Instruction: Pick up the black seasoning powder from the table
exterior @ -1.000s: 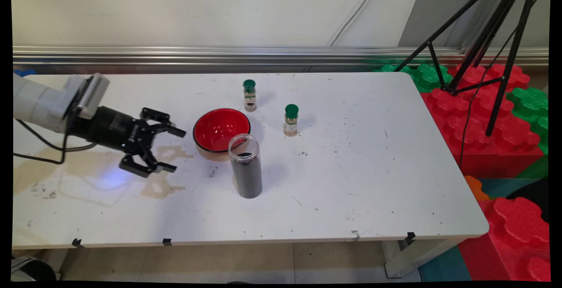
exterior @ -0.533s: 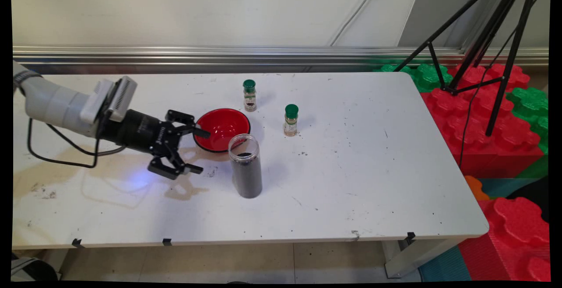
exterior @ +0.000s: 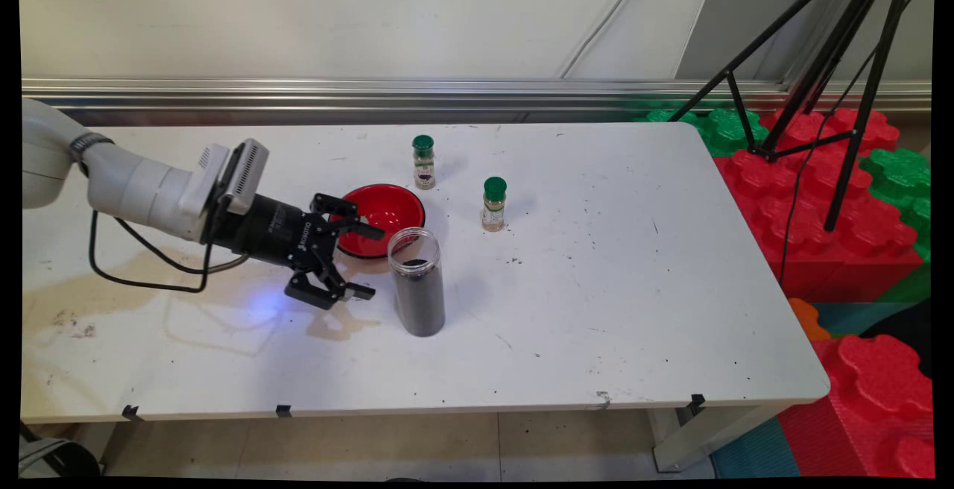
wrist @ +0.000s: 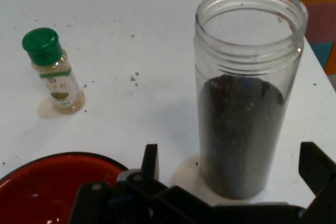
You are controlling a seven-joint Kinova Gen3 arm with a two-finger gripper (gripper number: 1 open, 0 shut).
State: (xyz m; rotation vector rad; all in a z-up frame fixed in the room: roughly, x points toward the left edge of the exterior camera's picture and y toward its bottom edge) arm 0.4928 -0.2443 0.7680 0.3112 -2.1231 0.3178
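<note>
Hand view crops the red bowl (wrist: 47, 187) at seven o'clock; the spice bottle (wrist: 52, 72) label is unreadable. Open gripper (exterior: 369, 262) faces the lidless jar (exterior: 418, 281) at three o'clock, its body lettered ROBOTIQ.

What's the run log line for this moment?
gripper: open | nearest: clear jar with dark grains, upright, not touched | beside: red bowl | farther: two green-capped spice bottles

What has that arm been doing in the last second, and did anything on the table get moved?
The gripper slid rightward across the table, from the stained patch to just short of the clear jar of dark grains, open all the way and holding nothing. Its upper finger now overlaps the red bowl in the main view. The jar, the bowl and both green-capped spice bottles stayed where they were.
</note>
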